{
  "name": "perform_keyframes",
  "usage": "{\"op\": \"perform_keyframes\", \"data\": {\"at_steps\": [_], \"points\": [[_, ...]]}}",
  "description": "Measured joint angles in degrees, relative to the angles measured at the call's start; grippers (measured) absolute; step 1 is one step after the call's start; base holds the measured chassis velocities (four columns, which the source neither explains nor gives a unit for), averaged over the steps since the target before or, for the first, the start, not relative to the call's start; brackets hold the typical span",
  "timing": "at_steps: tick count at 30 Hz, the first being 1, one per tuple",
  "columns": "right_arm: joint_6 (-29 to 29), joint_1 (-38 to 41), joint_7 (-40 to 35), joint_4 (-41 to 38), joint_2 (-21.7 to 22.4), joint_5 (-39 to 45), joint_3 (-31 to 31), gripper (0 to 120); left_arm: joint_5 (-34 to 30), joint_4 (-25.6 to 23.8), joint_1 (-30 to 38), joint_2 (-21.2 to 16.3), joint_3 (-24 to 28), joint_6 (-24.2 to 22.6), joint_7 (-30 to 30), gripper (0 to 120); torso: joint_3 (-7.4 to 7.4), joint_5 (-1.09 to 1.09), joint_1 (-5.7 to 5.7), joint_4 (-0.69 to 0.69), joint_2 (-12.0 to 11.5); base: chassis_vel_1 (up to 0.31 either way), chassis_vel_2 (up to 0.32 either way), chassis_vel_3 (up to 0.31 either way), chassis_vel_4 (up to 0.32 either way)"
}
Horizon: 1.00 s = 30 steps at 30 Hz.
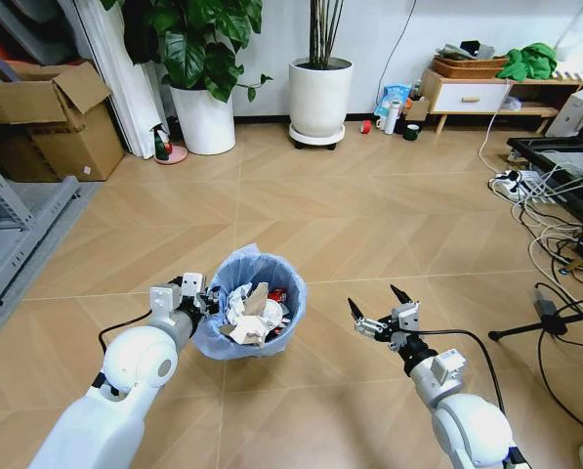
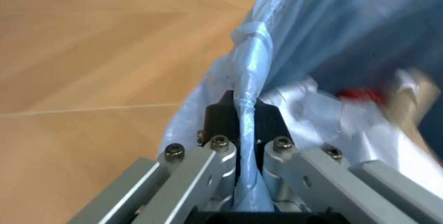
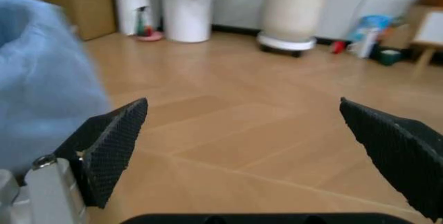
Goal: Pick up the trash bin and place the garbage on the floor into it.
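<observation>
The left tool (image 1: 195, 296) pinches the rim of the bin (image 1: 234, 344); the right tool (image 1: 379, 308) is spread beside it.

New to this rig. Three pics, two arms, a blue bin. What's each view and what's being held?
It is a wheeled robot with two arms. The wide picture comes from its head camera, looking down at the floor; the other two come from cameras on each wrist. The left gripper is shut on the rim of the trash bin, pinching the light-blue bag; the left wrist view shows that pinch close up. The garbage, crumpled paper and wrappers, lies inside the bin. The right gripper hangs open beside the bin, holding nothing; its wrist view shows its two dark fingertips with bare floor between them.
</observation>
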<state>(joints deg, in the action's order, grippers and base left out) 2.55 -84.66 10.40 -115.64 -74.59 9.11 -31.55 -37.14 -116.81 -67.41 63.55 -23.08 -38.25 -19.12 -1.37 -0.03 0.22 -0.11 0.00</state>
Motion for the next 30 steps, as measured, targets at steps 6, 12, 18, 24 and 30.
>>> {"op": "perform_keyframes", "data": {"at_steps": [6, 12, 18, 24, 30], "points": [[-0.02, 0.37, -0.36, 0.23, -0.06, 0.14, -0.31, 100, 0.75, -0.05, -1.45, 0.49, -1.02, 0.64, -0.56, 0, 0.0, 0.02, 0.0, -0.01, 0.0, -0.008, -0.01, 0.003, 0.005], [0.08, 0.41, -0.4, 0.2, 0.12, 0.27, -0.51, 100, -0.61, -0.49, -1.81, 0.41, -1.3, -1.44, -2.71, 0, 0.0, -0.02, 0.0, -0.02, 0.0, 0.0, 0.0, 0.0, 0.0], [-0.04, 0.47, -0.4, 0.26, 0.11, 0.34, -0.75, 100, -3.81, 0.22, -2.42, -0.18, -2.69, -3.75, -8.53, 0, 0.0, 0.0, 0.0, -0.02, 0.0, 0.0, 0.0, 0.0, 0.0], [-0.54, 0.34, -0.38, 0.71, -0.04, 0.35, -0.82, 100, -4.63, 3.65, -2.58, 0.14, -4.58, -3.8, -11.37, 0, 0.0, -0.01, 0.0, -0.01, 0.0, 0.0, 0.0, 0.0, 0.0], [-0.98, 0.36, -0.37, 1.26, -0.06, 0.37, -0.85, 100, -4.52, 9.1, -2.47, 0.77, -7.32, -3.83, -11.27, 0, 0.0, -0.01, 0.0, -0.02, 0.0, 0.0, 0.0, 0.0, 0.0]]}}
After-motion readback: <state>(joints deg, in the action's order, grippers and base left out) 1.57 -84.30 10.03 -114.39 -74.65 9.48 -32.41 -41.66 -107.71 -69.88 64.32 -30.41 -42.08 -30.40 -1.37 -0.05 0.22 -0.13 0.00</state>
